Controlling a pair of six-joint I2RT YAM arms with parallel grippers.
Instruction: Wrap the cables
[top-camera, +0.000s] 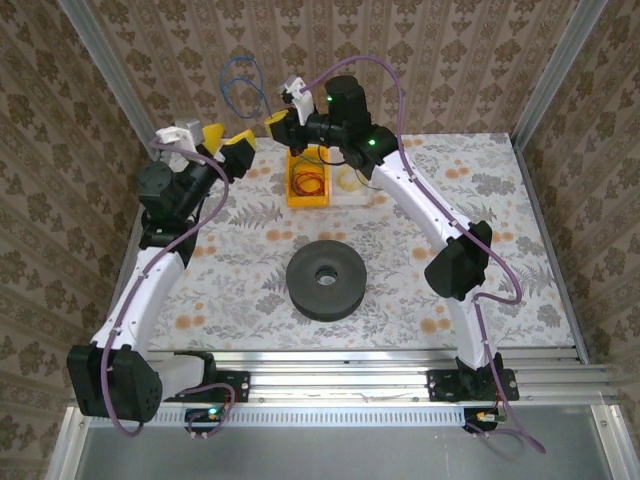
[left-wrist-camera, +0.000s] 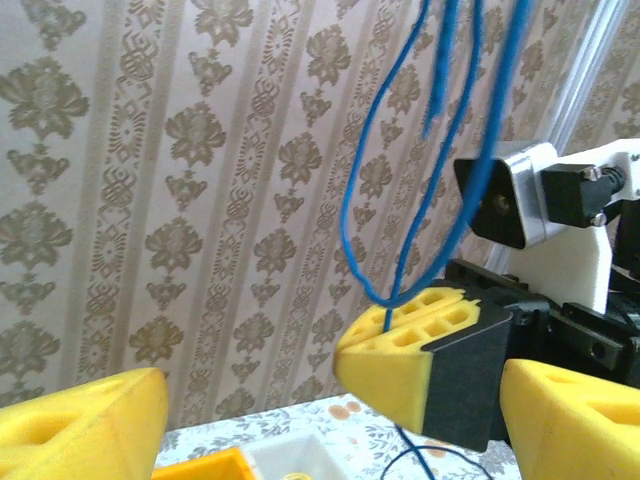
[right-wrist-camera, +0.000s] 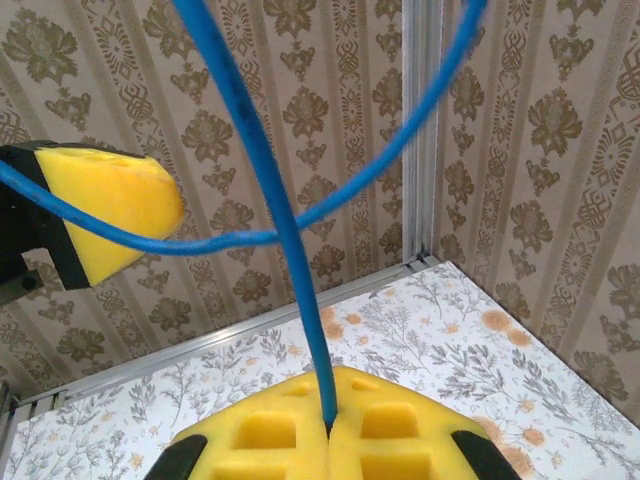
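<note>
One pinch point only: the right gripper (right-wrist-camera: 330, 405) is clamped on the blue cable (right-wrist-camera: 250, 150), held up near the back edge of the table (top-camera: 500, 200), with its loops loose and unsupported. Left gripper (top-camera: 224, 140) is spread wide and empty, just beside it; in the left wrist view the right's yellow finger sits between its jaws. Risks: the left closes on that finger instead of the wire, or tugs the thin strand out of the pinch. Loose loops could snag a fingertip.
</note>
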